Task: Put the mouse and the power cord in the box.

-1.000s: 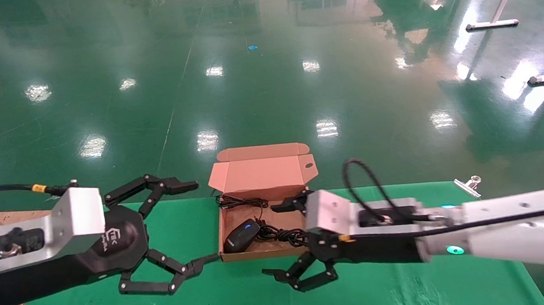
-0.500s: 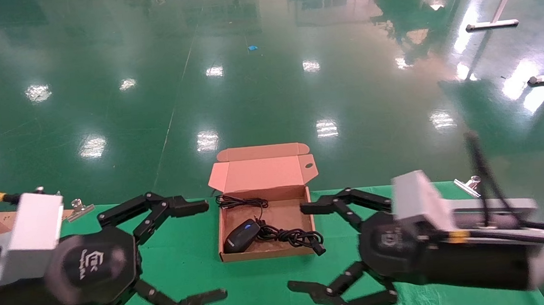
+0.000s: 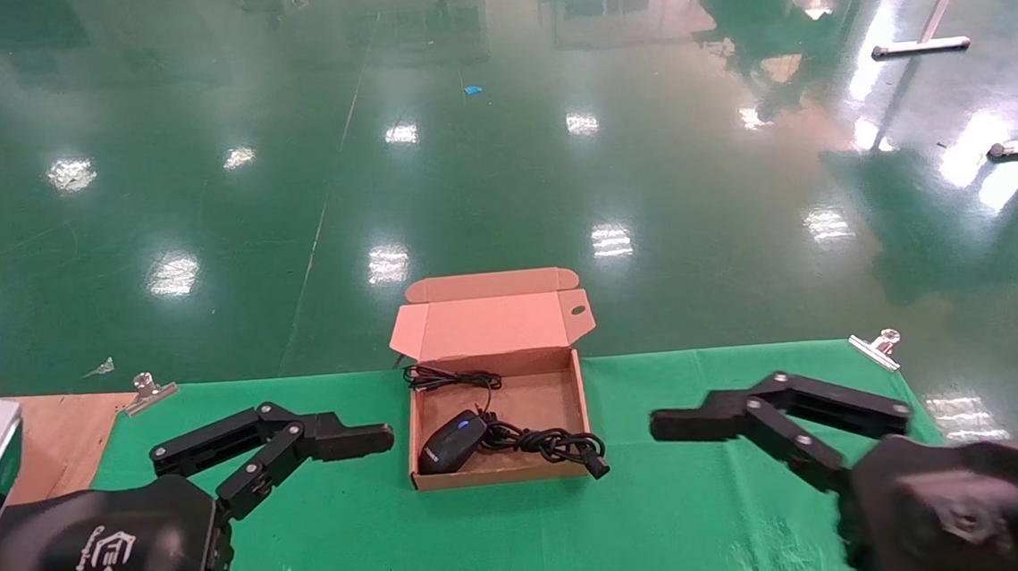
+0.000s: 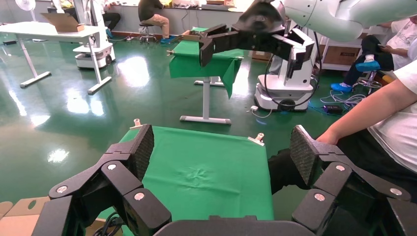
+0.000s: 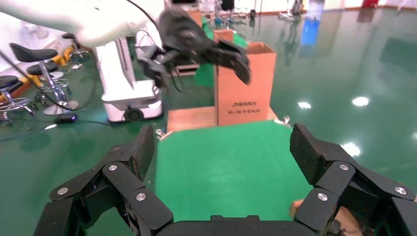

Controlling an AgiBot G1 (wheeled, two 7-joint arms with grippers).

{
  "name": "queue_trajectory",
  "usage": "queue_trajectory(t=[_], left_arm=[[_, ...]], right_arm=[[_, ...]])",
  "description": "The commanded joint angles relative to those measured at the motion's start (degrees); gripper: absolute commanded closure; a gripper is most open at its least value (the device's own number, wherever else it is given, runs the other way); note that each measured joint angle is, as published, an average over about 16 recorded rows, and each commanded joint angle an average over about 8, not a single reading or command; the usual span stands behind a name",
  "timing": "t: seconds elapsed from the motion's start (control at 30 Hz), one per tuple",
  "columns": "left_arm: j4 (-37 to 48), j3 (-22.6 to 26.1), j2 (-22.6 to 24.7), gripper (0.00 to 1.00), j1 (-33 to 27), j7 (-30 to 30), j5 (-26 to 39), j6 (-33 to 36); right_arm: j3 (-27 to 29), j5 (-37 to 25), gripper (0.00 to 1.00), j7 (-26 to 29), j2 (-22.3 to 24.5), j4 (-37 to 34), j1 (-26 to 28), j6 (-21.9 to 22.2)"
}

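The brown box [image 3: 501, 476] stands open at the middle of the green table, its lid [image 3: 492, 322] tipped back. Inside lies the black mouse [image 3: 453, 440] with its thin cable [image 3: 453, 379] at the back wall. Beside it lies the bundled power cord [image 3: 549, 444], whose plug [image 3: 598, 467] pokes over the box's front right corner. My left gripper [image 4: 223, 147] hangs open and empty left of the box; one finger [image 3: 341, 441] shows in the head view. My right gripper [image 5: 222, 147] is open and empty right of the box, with one finger [image 3: 706, 419] in sight.
Metal clips [image 3: 147, 391] [image 3: 876, 348] pin the green cloth [image 3: 509, 545] at the table's far corners. A wooden board [image 3: 62, 433] lies at the left end, with a tall cardboard carton [image 5: 246, 91] beyond it. A seated person [image 4: 393, 113] is off the right end.
Both arms have drawn back toward me and outward from the box. The right gripper, earlier over the box's right side, is now well clear. Mouse and cord have not moved.
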Motion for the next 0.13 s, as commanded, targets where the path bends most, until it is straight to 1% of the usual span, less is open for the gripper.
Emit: queue_trajectory(t=[0.03, 0.13], left_arm=[[0.0, -0.5, 0.1, 0.00, 0.2, -0.4, -0.2, 0.8], [0.0, -0.6, 0.1, 0.00, 0.2, -0.4, -0.3, 0.9]], right_arm=[[1.8, 1.7, 0.00, 0.8, 1.4, 1.0, -1.2, -1.4], [2.3, 2.1, 0.00, 0.9, 1.7, 1.3, -1.5, -1.8]])
